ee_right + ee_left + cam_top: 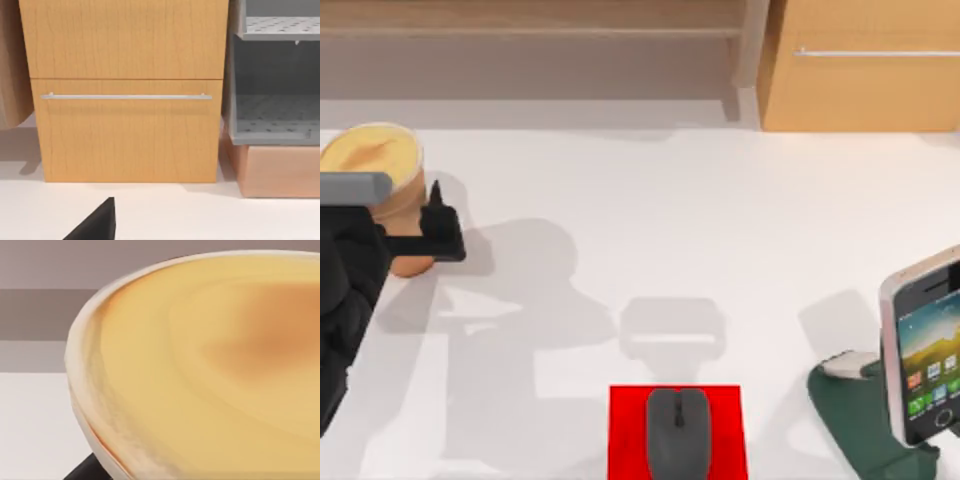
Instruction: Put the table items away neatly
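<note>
The orange paper cup (375, 158) with its yellow lid stands at the far left of the white table (670, 220). My left gripper (395, 225) is open around the cup's body, one black finger (436, 215) at its right side and the other hidden. The left wrist view looks closely down on the cup's lid (210, 370). The dark grey mouse (678, 432) lies on the red mat (625, 430) at the front middle. The pink-edged smartphone (925, 350) leans upright in the dark green stand (860, 420) at the front right. A dark part of my right gripper (97, 225) faces the cabinet.
A light wooden cabinet (865, 75) with a metal drawer handle (125, 96) stands at the back right, a low wooden shelf (530, 30) runs along the back, and a grey perforated rack (275, 75) stands beside the cabinet. Bare tabletop lies between the cup and the mat.
</note>
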Motion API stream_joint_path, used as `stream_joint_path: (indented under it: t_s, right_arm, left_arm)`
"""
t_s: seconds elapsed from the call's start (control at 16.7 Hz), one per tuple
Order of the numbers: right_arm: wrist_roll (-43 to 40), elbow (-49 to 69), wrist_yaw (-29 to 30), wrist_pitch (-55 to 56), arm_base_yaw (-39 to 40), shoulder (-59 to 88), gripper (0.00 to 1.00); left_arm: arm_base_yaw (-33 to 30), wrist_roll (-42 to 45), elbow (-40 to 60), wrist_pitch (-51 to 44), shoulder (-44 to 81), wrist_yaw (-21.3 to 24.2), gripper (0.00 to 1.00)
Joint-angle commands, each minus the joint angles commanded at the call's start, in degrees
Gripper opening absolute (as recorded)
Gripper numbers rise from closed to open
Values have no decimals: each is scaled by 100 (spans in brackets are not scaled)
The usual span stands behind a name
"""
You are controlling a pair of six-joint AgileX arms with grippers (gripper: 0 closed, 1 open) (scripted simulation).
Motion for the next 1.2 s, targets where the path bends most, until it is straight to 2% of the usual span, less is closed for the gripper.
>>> stream_joint_path:
  t_s: [0.12, 0.9, 1.2]
  right_arm:
    - [0, 0, 0, 0, 0, 0, 100]
    - [0, 0, 0, 0, 0, 0, 100]
    - [0, 0, 0, 0, 0, 0, 100]
  left_arm:
    - [0, 0, 0, 0, 0, 0, 100]
    - [0, 0, 0, 0, 0, 0, 2]
    - [0, 0, 0, 0, 0, 0, 0]
